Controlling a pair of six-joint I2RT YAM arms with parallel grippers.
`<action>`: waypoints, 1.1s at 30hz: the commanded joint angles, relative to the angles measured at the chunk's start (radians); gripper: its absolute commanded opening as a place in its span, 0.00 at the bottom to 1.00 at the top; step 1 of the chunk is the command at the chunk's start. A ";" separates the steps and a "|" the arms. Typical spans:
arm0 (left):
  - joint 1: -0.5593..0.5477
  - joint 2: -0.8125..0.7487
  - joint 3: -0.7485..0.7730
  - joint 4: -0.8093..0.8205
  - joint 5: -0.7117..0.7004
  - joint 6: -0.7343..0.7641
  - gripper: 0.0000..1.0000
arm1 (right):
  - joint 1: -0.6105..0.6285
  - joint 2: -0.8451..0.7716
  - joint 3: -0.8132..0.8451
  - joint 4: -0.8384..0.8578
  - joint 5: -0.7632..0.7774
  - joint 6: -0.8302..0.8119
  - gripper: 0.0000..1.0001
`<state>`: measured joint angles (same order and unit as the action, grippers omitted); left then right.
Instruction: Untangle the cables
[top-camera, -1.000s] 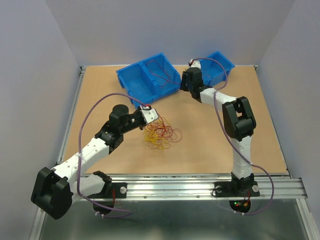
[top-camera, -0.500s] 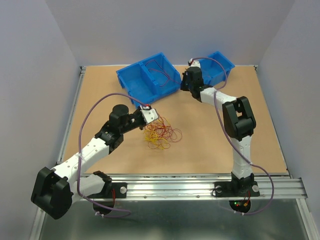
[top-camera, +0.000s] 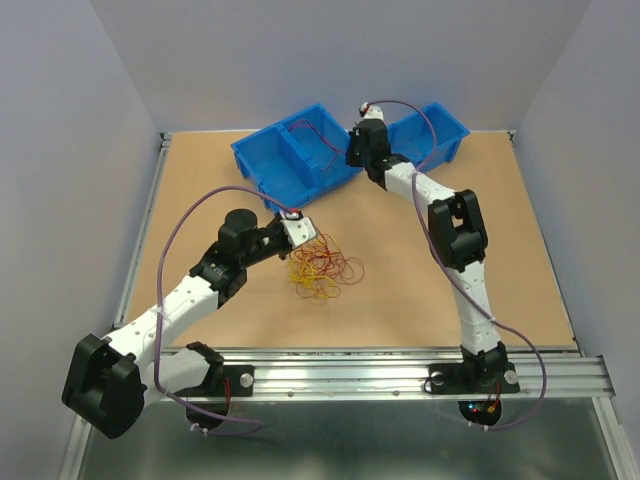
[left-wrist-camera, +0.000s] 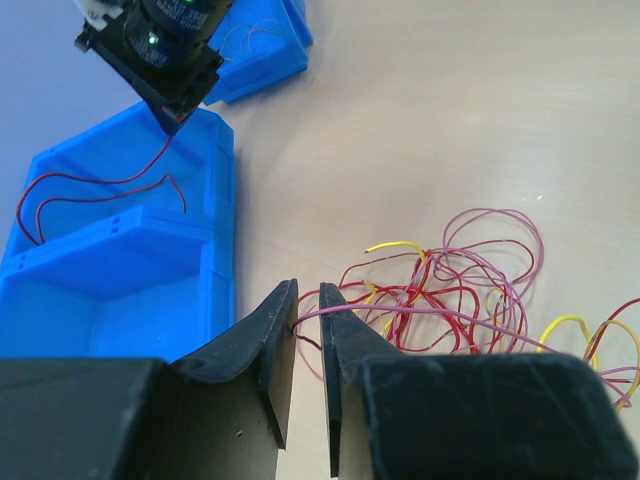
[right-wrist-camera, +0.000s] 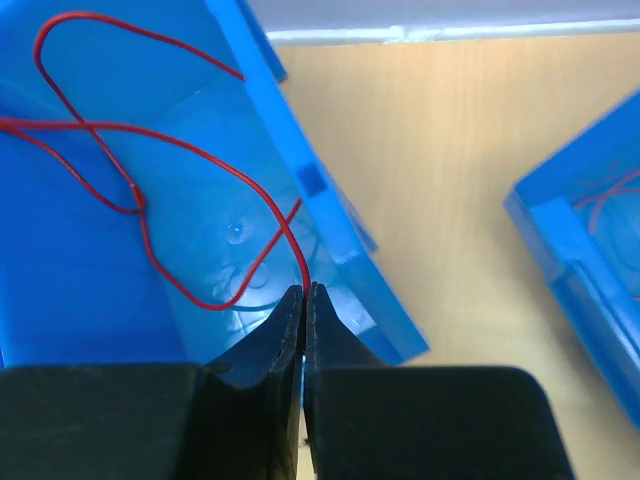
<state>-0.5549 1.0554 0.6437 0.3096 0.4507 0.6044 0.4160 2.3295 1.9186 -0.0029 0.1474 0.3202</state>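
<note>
Right wrist view puts us at the drop-off step: the right gripper (right-wrist-camera: 304, 292) has its jaws pressed together on the end of a red cable (right-wrist-camera: 252, 187), whose loops lie just ahead of the fingertips inside the blue bin (right-wrist-camera: 300, 150). We judge the next move is to part those jaws so the end falls in. The left gripper (left-wrist-camera: 305, 295) holds its jaws slightly apart, a pink strand (left-wrist-camera: 400, 309) crossing the gap, the tangle (left-wrist-camera: 450, 300) just ahead and to its right; it needs a firm pinch before pulling.
</note>
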 joint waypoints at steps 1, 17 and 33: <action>-0.002 -0.023 0.028 0.043 0.006 -0.003 0.26 | 0.049 0.092 0.190 -0.092 0.046 -0.049 0.01; -0.002 -0.021 0.030 0.042 0.005 -0.008 0.26 | 0.073 0.163 0.277 -0.163 0.086 -0.093 0.21; -0.002 -0.051 0.043 0.052 -0.047 -0.061 0.26 | 0.113 -0.355 -0.390 0.220 -0.170 -0.233 0.68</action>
<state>-0.5549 1.0527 0.6437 0.3096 0.4355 0.5812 0.5098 2.1548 1.7317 -0.0338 0.1425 0.1532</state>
